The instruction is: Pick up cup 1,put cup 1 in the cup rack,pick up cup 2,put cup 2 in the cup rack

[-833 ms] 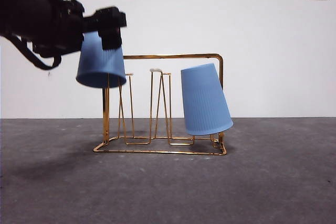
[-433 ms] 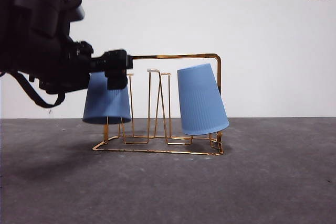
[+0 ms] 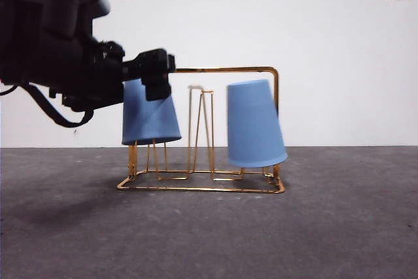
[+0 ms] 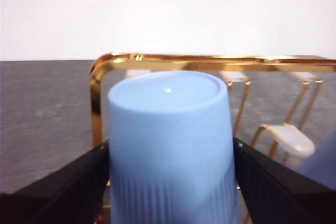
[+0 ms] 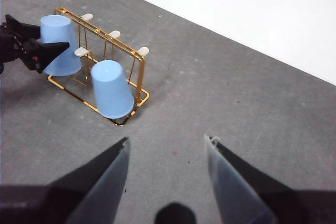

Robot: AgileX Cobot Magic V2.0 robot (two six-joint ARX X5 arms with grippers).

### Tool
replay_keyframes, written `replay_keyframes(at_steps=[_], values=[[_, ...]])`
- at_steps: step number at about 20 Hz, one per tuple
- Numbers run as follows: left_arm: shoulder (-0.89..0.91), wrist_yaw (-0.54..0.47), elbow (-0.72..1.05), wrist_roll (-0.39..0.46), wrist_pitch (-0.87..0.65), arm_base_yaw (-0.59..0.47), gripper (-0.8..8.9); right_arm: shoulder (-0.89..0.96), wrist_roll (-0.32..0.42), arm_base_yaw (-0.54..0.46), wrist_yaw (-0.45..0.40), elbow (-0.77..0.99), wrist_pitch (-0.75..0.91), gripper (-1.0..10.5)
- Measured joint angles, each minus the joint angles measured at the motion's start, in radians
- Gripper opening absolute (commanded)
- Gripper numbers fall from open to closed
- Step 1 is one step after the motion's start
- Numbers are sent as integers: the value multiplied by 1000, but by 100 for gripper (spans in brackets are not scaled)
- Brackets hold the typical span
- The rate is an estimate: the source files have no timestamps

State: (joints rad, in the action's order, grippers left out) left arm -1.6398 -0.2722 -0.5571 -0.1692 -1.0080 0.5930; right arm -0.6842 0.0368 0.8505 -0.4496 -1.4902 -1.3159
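Shifted right since half a second ago: left gripper (image 3: pixel 157 76) with cup 2 (image 3: pixel 150 119), the cup now tilted. Left end: cup 2, inverted, clamped between the left gripper's jaws, over the rack's (image 3: pixel 225 70) left pegs, mouth clear of the wire base. Centre: bare white-tipped pegs (image 3: pixel 194 87). Right end: cup 1 (image 3: pixel 255 125), inverted on the rack, leaning. Well apart, near side: right gripper (image 5: pixel 167 153), jaws spread wide, holding nothing, above bare table (image 5: pixel 252 108).
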Motion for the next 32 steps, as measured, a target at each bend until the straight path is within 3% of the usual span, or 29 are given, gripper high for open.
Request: replay_keyframes(at_steps=[13, 15, 18, 20, 25, 32], values=[[26, -23, -34, 0, 204, 4, 8, 0, 0, 0, 0, 0, 0, 247], [30, -24, -36, -5, 233, 4, 110, 0, 0, 0, 0, 0, 0, 247], [32, -24, -40, -21, 270, 4, 381, 0, 0, 0, 0, 0, 0, 247], [36, -24, -46, -32, 287, 4, 475, 0, 0, 0, 0, 0, 0, 247], [40, -20, -57, -42, 319, 4, 481, 0, 0, 0, 0, 0, 0, 247], [-2, -8, -39, -83, 520, 3, 542, 0, 0, 0, 0, 0, 0, 247]])
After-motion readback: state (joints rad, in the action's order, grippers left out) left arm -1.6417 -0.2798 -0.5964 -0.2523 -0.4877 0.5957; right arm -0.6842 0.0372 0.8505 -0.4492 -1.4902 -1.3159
